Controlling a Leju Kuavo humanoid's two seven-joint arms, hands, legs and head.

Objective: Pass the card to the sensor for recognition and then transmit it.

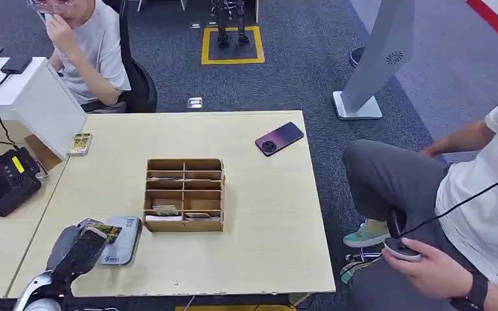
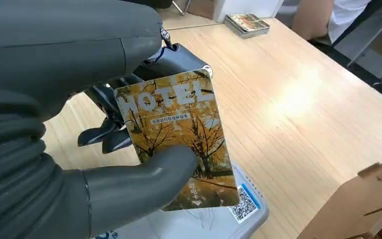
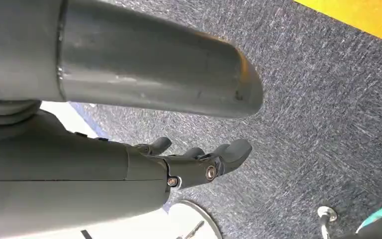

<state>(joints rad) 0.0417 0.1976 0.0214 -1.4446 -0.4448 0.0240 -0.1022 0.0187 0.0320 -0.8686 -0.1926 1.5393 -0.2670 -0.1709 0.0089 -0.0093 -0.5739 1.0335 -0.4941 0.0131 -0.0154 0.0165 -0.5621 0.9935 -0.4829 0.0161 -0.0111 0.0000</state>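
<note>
Closest in the head view, the left hand [image 1: 81, 249] held the hotel card [image 1: 106, 230] over the grey sensor pad [image 1: 122, 241], beside the wooden compartment box [image 1: 184, 194]. Left wrist view: thumb [image 2: 144, 174] pressed the card [image 2: 179, 134] against the fingers. Right wrist view: the right hand [image 3: 199, 162] hung over carpet [image 3: 318, 109], fingers loosely curled, holding nothing.

The room was evenly bright from overhead; a soft glare patch sat on the tabletop [image 2: 298, 99], shadows faint, close-up edges slightly blurred.
</note>
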